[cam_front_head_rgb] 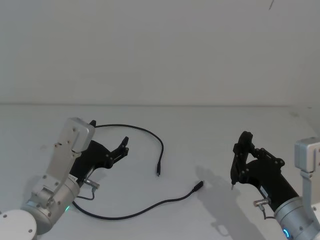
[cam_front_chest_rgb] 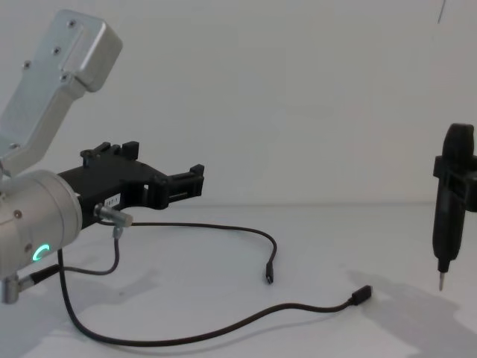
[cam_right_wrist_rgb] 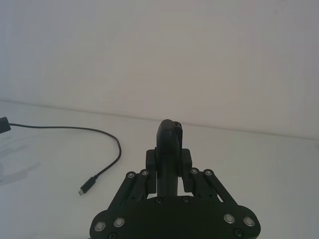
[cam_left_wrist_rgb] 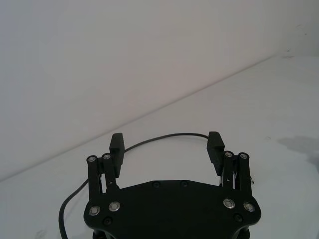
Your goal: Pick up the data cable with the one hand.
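White worktop bears the cable [cam_front_head_rgb: 198, 186], limp, light, loosely looped. My left hand [cam_left_wrist_rgb: 166, 141] hovers wide open over its far arc; I'd pinch the cord there. Right hand [cam_right_wrist_rgb: 169, 159] clamps a pen tool [cam_front_chest_rgb: 455, 201], off to the side.

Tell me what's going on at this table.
The left gripper hangs open just above the white table, over one stretch of the black data cable. It has not gripped the cable. The cable lies loose on the table with both plugs free. The right gripper is off to the right, shut on a pen-shaped tool held tip down above the table.
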Controlling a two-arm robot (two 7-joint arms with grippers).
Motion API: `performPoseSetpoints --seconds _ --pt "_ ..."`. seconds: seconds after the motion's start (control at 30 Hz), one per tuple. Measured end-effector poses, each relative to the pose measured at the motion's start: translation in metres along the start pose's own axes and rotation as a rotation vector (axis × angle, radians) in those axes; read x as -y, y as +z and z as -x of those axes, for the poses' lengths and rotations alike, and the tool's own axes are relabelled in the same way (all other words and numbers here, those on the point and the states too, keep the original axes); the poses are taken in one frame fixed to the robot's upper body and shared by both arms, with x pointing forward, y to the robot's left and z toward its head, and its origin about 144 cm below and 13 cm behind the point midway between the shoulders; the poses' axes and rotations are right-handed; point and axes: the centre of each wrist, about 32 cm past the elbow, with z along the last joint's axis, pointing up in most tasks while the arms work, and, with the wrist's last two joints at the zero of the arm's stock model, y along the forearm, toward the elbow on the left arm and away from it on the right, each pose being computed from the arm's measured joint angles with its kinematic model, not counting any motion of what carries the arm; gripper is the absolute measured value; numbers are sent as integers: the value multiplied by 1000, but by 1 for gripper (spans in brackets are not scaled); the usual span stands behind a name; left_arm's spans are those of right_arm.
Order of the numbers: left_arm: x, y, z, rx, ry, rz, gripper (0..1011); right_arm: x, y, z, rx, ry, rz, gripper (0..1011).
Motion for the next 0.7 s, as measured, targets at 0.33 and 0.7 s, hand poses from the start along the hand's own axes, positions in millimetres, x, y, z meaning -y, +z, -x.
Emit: performPoseSetpoints --seconds 0.33,0.7 --pt "0 0 0 0 0 0 1001 0 0 0 0 0 0 279" --pt "0 0 0 0 0 1 1001 0 0 0 0 0 0 279"
